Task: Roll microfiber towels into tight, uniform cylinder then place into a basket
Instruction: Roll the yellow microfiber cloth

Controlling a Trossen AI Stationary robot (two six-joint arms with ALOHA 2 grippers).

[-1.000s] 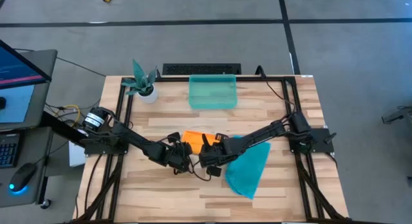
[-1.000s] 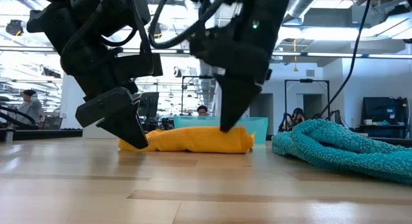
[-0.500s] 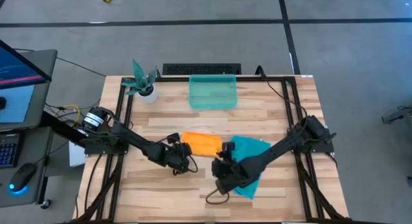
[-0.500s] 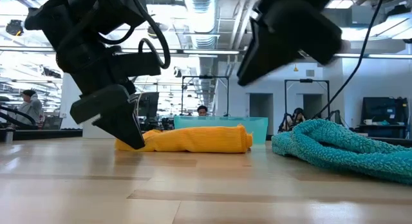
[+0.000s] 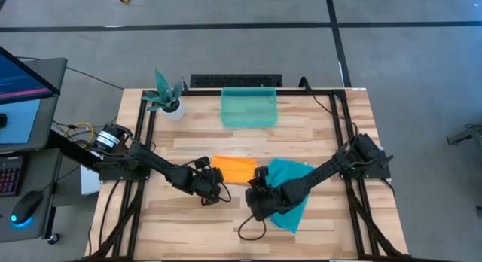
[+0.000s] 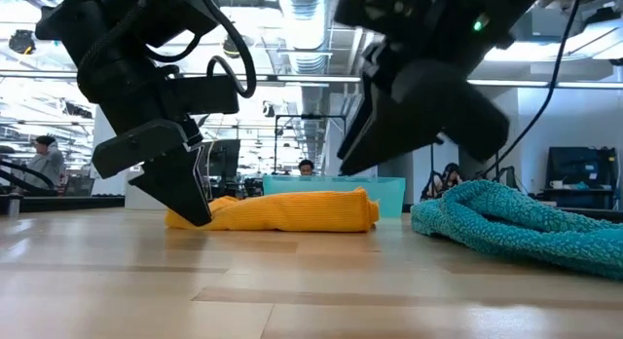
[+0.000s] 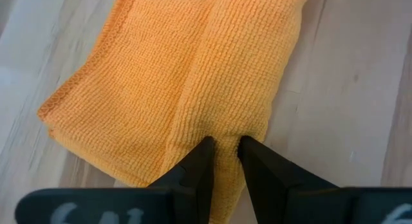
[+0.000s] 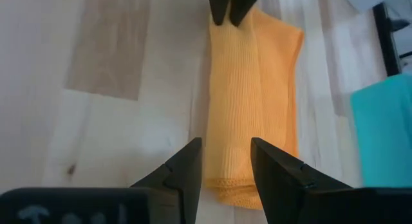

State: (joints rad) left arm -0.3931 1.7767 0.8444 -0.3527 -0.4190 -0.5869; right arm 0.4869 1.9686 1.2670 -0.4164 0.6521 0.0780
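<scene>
Down on the wooden worktop [image 5: 226, 224], the left tool [image 7: 222, 150] is clamped on one end of the rolled orange towel [image 5: 233, 169]. Just off the roll's other end, the right tool [image 8: 225, 159] hangs above the boards with fingers apart, empty. Beside it the rumpled teal towel [image 5: 290, 188] lies loose. At the far edge sits the translucent green basket [image 5: 248, 108], well apart.
</scene>
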